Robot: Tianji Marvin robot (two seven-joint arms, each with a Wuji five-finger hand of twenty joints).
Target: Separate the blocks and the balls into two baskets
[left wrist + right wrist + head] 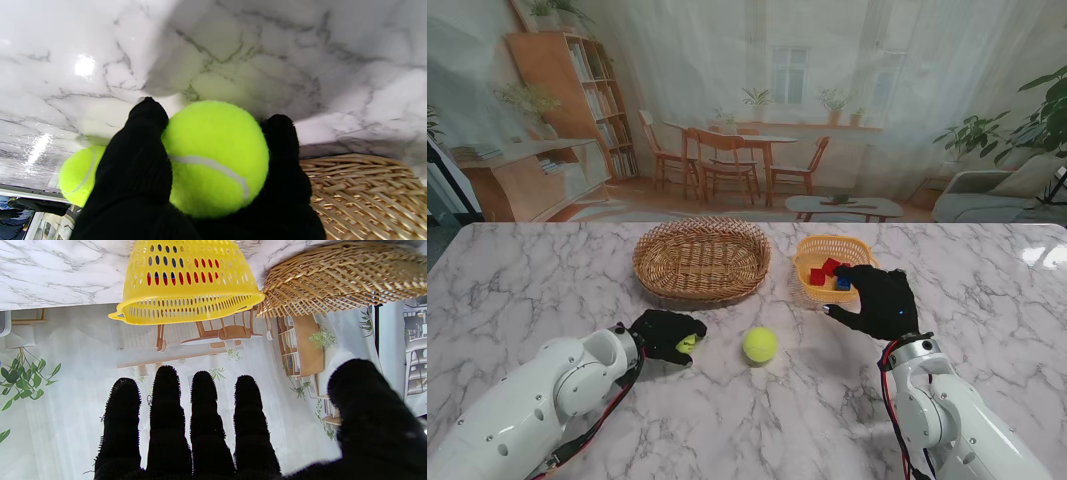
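Observation:
My left hand (665, 333) in its black glove is shut on a yellow-green tennis ball (687, 343), (215, 158) low over the marble, nearer to me than the wicker basket (702, 258). A second tennis ball (759, 345), (77, 174) lies free on the table just to the right of that hand. The yellow plastic basket (831, 265), (186, 283) holds red blocks (824, 271) and a blue block (841, 283). My right hand (882, 300), (213, 426) hovers at the basket's near right rim, open, fingers spread and holding nothing.
The wicker basket (340, 276) stands left of the yellow one, almost touching it, and shows nothing inside. Its rim (363, 196) lies close beside my left hand. A printed room backdrop rises behind the table's far edge.

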